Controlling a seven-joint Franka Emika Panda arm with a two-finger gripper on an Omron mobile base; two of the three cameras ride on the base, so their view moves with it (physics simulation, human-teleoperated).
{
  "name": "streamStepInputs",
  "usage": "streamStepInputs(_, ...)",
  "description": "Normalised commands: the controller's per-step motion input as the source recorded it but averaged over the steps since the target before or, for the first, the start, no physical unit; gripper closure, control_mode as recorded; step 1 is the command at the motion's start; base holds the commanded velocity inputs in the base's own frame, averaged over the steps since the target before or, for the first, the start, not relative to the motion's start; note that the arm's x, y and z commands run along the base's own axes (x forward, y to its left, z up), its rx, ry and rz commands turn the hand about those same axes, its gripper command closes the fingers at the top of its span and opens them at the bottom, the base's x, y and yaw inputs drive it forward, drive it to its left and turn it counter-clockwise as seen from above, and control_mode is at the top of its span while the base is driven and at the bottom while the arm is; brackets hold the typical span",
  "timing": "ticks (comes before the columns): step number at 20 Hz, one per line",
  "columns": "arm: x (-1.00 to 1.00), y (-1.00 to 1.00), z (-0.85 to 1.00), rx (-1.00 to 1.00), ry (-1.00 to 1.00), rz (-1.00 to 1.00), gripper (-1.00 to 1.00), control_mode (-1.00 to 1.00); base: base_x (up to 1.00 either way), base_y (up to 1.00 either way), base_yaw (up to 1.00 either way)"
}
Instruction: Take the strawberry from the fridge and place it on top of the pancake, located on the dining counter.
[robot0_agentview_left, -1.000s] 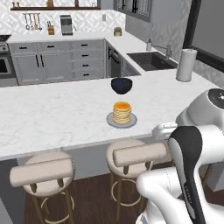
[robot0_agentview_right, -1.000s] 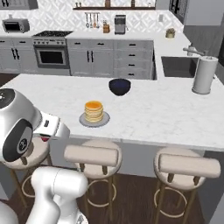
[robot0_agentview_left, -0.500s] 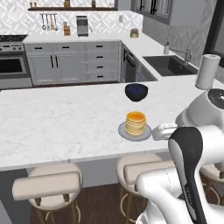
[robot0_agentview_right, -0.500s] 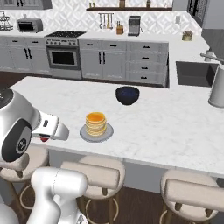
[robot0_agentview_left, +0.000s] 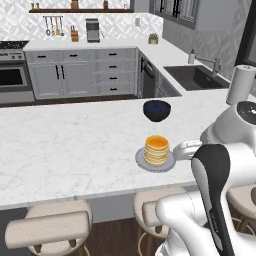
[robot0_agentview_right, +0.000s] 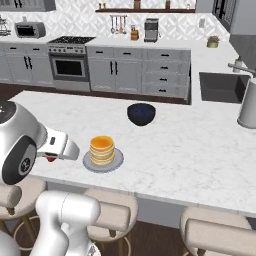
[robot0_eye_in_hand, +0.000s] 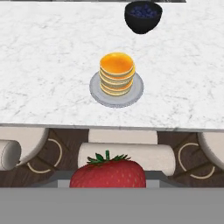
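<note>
Above stools (robot0_eye_in_hand: 127, 155), claw (robot0_eye_in_hand: 108, 183) grips strawberry (robot0_eye_in_hand: 108, 173).

No readable text, no labels, no brand marks except the logo on the robot arm, no numbers or signs — appliances, cabinets and counters all plain, far wall items too small to make out any lettering.

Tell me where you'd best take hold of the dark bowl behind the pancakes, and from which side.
Grip the dark bowl at its rim, coming straight down from above with one finger inside and one outside. It stands upright and open on the counter, and its rounded sides would likely slip in a side pinch. The near rim is probably easiest, though the pancakes stand just in front of it.
</note>
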Motion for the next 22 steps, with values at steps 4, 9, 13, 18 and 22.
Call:
streamStepInputs(4, 0.0, 0.0, 0.0, 0.0, 0.0, 0.0, 1.0, 1.0, 0.31, -0.04, 0.0)
streamStepInputs(9, 0.0, 0.0, 0.0, 0.0, 0.0, 0.0, 1.0, 1.0, 0.24, 0.0, 0.0)
streamStepInputs(13, 0.0, 0.0, 0.0, 0.0, 0.0, 0.0, 1.0, 1.0, 0.41, 0.0, 0.0)
streamStepInputs(18, 0.98, -0.01, 0.16, 0.0, 0.14, 0.01, 1.0, -1.0, 0.0, 0.0, 0.0)
streamStepInputs(22, 1.0, -0.04, -0.01, 0.0, 0.02, 0.0, 1.0, -1.0, 0.0, 0.0, 0.0)
